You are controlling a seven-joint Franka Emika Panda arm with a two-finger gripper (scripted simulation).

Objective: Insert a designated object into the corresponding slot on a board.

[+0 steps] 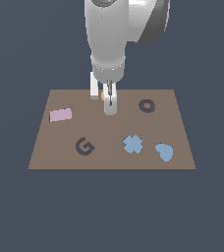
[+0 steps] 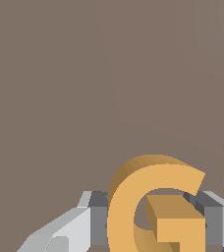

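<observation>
Wrist view shows the claw (image 2: 155, 221) grasping the G (image 2: 133, 206), lifted off the board (image 1: 50, 147) to reach the slot (image 1: 85, 146).

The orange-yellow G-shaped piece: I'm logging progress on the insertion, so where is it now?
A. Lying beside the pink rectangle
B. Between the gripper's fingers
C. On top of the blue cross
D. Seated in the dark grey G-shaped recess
B: the orange-yellow G-shaped piece sits between the grey fingers, while the dark grey G-shaped recess on the brown board is still unfilled.
</observation>
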